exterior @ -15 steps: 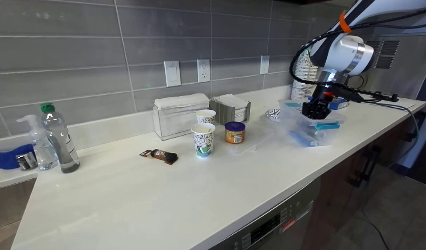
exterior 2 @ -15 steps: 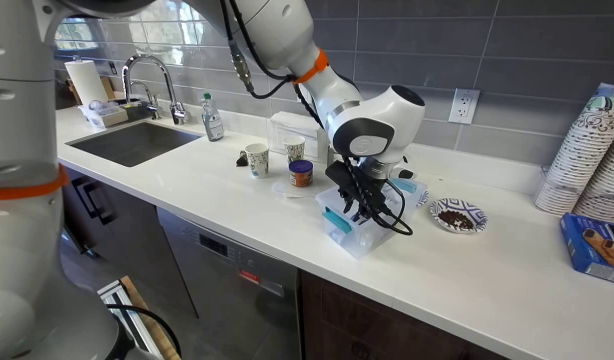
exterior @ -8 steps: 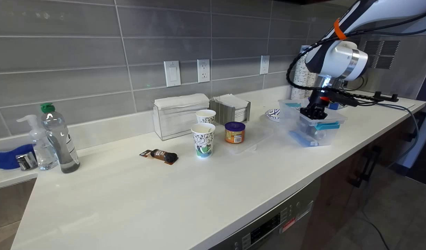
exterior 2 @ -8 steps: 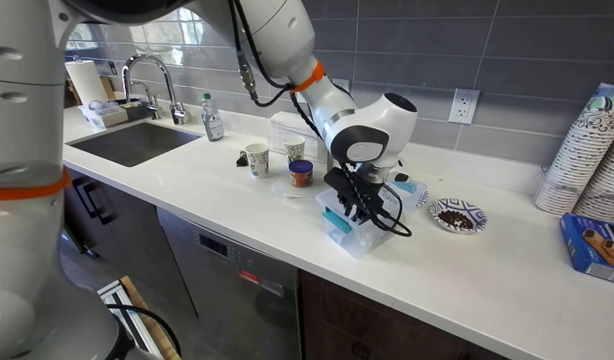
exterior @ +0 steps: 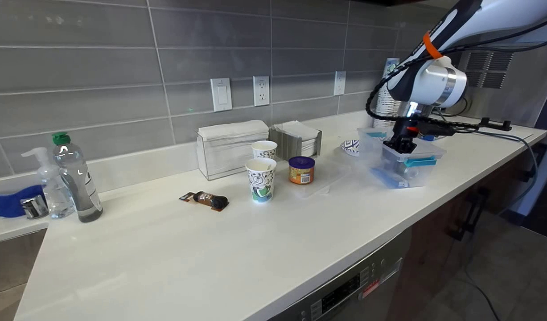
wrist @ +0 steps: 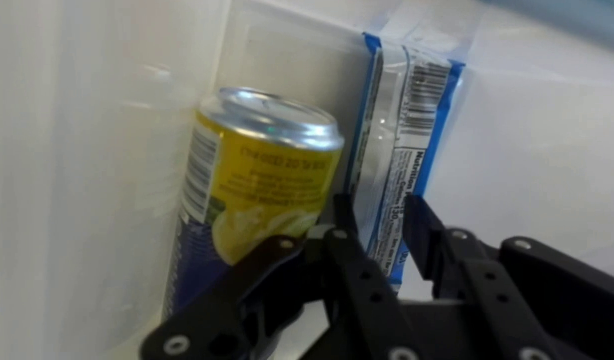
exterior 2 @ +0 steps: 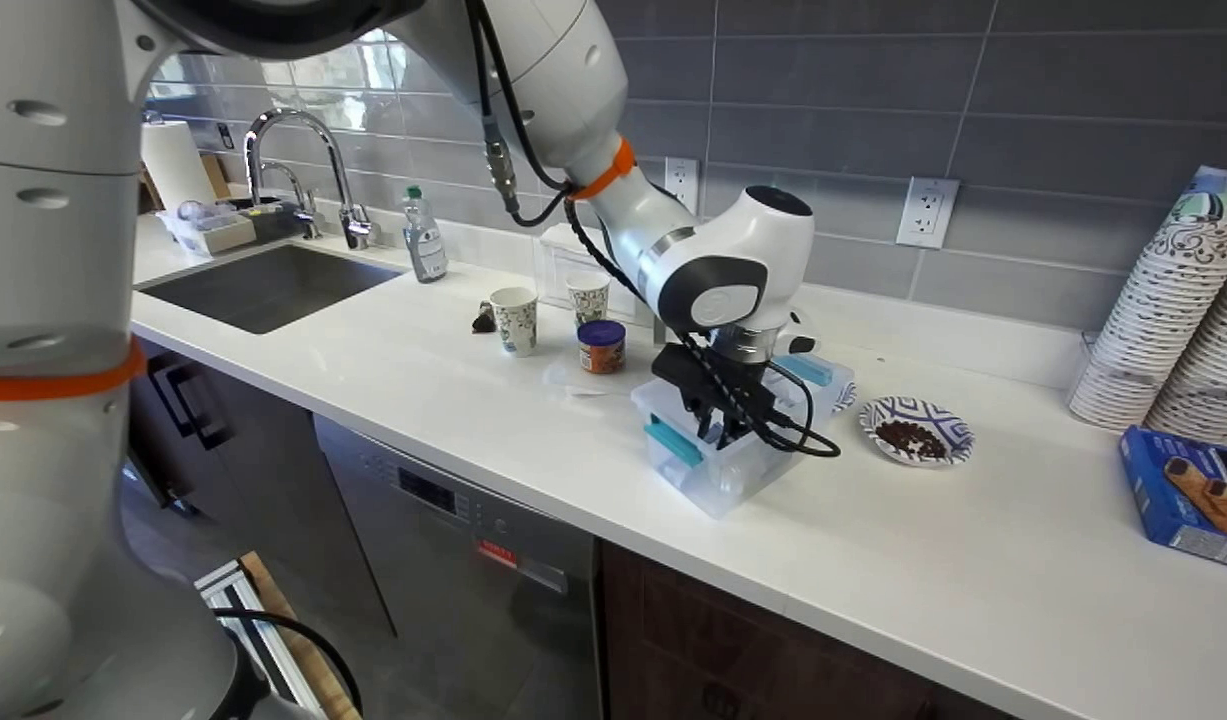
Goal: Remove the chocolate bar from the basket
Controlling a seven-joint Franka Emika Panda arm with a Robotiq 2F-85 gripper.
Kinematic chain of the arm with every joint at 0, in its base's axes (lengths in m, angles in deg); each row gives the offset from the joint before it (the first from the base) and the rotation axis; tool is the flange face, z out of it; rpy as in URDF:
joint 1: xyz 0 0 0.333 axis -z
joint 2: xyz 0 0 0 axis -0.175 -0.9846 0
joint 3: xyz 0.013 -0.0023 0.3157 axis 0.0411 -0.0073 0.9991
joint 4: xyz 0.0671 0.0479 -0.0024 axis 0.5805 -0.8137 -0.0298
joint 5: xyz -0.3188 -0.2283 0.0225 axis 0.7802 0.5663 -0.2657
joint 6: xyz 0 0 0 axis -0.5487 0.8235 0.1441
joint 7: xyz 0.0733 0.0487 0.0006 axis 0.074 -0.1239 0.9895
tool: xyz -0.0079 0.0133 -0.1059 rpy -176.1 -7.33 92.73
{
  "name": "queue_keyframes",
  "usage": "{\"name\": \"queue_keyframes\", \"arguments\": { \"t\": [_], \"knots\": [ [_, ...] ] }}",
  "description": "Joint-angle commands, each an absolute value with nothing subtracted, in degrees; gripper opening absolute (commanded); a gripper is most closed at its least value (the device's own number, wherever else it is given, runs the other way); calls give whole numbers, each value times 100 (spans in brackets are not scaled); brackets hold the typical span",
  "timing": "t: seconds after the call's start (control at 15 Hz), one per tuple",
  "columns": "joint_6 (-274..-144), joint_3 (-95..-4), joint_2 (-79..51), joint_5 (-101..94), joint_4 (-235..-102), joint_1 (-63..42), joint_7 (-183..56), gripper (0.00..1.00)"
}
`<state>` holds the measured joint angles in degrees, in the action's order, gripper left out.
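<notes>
Wrist view | pale translucent plastic basket [wrist: 101, 150] | yellow-and-blue metal can [wrist: 266, 180] inside it | black two-fingered gripper [wrist: 379, 202], fingers stand partway apart, nothing seen gripped | long flat blue-and-white wrapped chocolate bar [wrist: 409, 110] inside the basket, beside the can, shows between the fingers

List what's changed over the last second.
The arm's wrist moved down and left in both exterior views. The gripper reaches into the box, jaws apart at the chocolate bar; whether it grips is unclear. The box, cups and tub stayed put.
</notes>
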<state>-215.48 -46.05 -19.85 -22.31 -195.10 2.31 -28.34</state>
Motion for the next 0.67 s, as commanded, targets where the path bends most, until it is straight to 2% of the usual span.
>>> {"name": "queue_keyframes", "arguments": {
  "t": [0.0, 0.6],
  "knots": [
    [-21816, -4570, -2083, -1971, -19569, 237, -2917, 32],
    [-21932, -4577, -2156, -1868, -19604, 267, -2976, 32]
  ]
}}
